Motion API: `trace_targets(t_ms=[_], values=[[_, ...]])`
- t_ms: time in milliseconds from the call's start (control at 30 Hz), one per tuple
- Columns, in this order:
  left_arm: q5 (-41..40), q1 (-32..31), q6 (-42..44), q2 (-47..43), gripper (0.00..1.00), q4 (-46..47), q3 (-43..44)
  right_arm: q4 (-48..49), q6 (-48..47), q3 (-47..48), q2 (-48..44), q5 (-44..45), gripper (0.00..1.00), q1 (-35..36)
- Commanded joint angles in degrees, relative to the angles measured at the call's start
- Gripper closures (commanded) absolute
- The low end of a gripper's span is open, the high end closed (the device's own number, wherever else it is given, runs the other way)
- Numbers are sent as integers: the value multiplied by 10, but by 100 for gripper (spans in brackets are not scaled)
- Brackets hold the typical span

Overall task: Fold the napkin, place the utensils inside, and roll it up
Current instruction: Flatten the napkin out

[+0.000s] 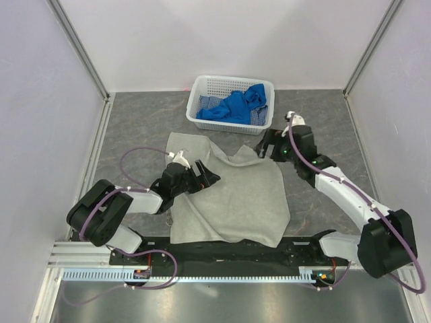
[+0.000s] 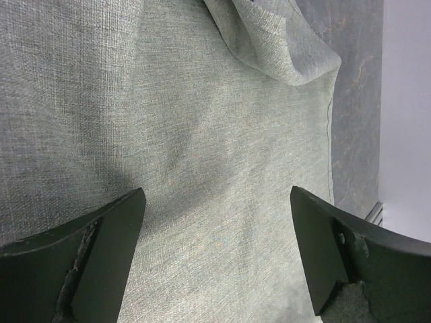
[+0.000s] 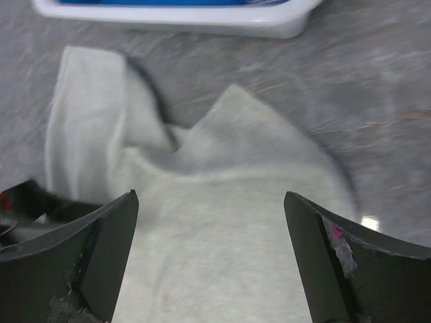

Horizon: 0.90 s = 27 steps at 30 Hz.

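Napkin [image 1: 232,198] lies in the middle of the grey worktop [image 1: 135,121]. It looks about square, and its top right part is folded over. White walls [image 1: 202,40] stand round. Your left hand [image 1: 207,176], over it, and your right hand [image 1: 264,147], by its top right corner, are wide open and hold nothing. Your left arm [image 1: 135,202] hides its left edge.

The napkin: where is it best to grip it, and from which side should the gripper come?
Probably the far right corner of the napkin. It is folded over and stands off the table, so a finger can slip under; most of the rest lies flat. Come from the far right, where the open right gripper is nearest.
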Motion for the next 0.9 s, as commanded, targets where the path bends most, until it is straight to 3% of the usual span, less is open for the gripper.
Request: trace_targets(t_ms=[0,67,167,400,867], values=[[-24,-1,-7,-15,3,-23,-31,3,-78,-2,34,-88,2,-117],[-22,-1,-9,-17,3,-22,-40,39,-86,-7,69,-141,5,-159],[-15,-1,-8,-16,3,-19,-43,72,-117,2,118,-162,12,-167],[-5,-1,-5,-9,3,-18,-36,101,-152,32,196,-136,28,-167],[8,-1,-1,11,3,-14,-31,139,-178,65,294,-178,30,-137]])
